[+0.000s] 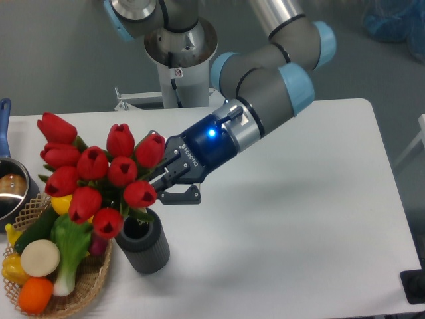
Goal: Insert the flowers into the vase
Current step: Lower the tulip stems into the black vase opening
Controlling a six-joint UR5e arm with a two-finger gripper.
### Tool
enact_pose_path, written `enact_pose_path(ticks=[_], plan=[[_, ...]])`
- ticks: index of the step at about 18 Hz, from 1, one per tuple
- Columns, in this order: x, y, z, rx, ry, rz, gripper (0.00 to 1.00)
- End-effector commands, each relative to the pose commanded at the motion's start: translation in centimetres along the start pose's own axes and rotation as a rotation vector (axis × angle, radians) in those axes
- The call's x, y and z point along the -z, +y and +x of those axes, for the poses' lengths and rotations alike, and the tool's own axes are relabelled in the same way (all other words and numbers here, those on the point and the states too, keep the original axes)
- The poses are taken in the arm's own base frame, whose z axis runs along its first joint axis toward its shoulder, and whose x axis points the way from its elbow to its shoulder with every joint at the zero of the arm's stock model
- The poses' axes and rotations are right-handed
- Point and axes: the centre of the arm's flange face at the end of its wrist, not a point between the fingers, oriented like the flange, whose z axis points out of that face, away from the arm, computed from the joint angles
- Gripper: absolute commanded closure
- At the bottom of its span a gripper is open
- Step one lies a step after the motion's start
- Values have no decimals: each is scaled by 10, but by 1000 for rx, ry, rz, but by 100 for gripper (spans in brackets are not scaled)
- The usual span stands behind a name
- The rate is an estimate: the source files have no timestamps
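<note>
Nine or so red tulip buds make up the flowers (99, 176), which hang in the left half of the frame, tilted toward the upper left, with their green stems running down to the right. The stem ends seem to reach the rim of the vase (141, 244) at lower left, but though the dark open mouth is mostly in view below the blooms, leaves and blooms cover the ends themselves, so whether they are inside it cannot be told. The gripper (161, 185) sits just right of the bunch at centre frame, its fingers pinching the stems from the side.

Several things could go wrong. The bunch is wider than the vase and leans well off upright; if let go now, its weight to the left could tip the small vase or spill the flowers onto the wicker basket (99, 282) of toy vegetables just beside it. Stems caught on the rim instead of within it would push the vase across the table (319, 219) on any downward move. The steel pot (10, 189) at the far left edge looks safely apart.
</note>
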Motion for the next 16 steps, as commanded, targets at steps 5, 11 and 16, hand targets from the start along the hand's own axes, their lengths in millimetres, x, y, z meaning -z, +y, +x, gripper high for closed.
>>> enact_pose_path(ticks=[5,11,16], plan=[[-1,7,2,7,4,2,100],[-2,23,4,30,5,0,100],[-4,40,3,17,9,-1,100]])
